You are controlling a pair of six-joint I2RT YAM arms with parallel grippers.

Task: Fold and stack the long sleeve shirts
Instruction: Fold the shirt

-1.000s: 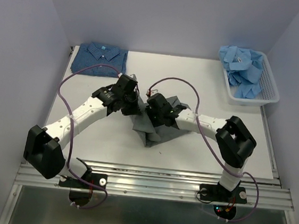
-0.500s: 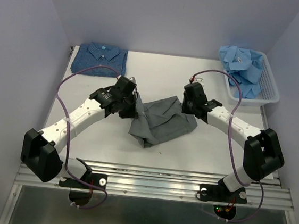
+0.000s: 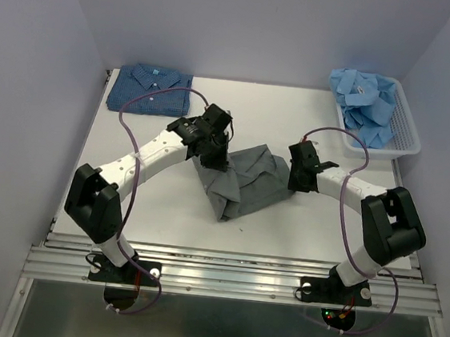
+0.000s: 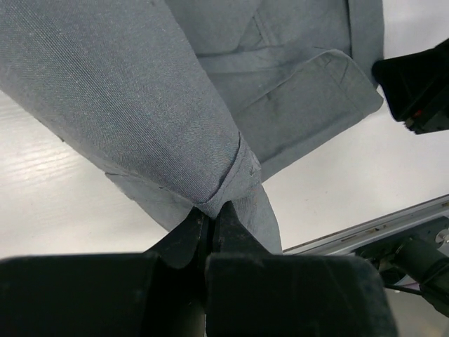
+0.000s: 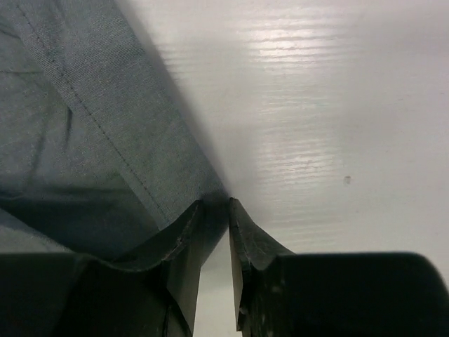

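Cloth fills most of the top external view's middle: a plain grey collared button-up shirt (image 3: 247, 183) lies half spread on the white table (image 3: 148, 209), between the two arms. The left gripper (image 3: 214, 153) sits at the shirt's upper left edge and the right gripper (image 3: 296, 178) at its right edge. A dark blue, finely patterned shirt (image 3: 150, 90) lies folded at the far left corner, well apart from the grey one. At the far right, a heap of plain light blue shirts (image 3: 366, 103) fills a white slatted plastic basket (image 3: 400, 145).

In the left wrist view, the left gripper (image 4: 212, 210) is clenched on a rolled fold of the grey shirt (image 4: 140, 91), with the cloth rising away from the fingertips (image 4: 231, 219) over the table (image 4: 42, 203). The black right gripper (image 4: 417, 88) shows just past the shirt's far edge.

In the right wrist view, the right gripper (image 5: 215, 210) has its fingers (image 5: 186, 232) drawn close together, closing at the stitched hem of the grey shirt (image 5: 63, 140) but not yet pinching it. Bare table (image 5: 316, 105) lies to the right.
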